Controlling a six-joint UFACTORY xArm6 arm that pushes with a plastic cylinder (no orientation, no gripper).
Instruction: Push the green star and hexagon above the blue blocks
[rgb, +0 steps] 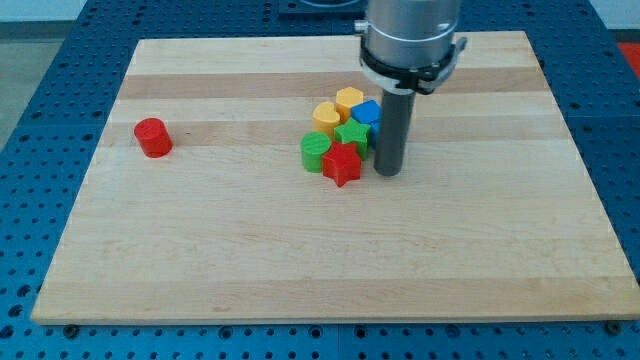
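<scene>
My tip, a bare rod grasping nothing, is set just right of the green star, which is hemmed by a blue block, yellow blocks, a green cylinder and a red star; a red cylinder is seen far left.

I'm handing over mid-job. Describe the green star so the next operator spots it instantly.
On the wooden board, find the tight cluster of blocks just left of my tip. The green star sits in its middle, below the blue block and above the red star. It has points, unlike the rounder green block at its left.
</scene>
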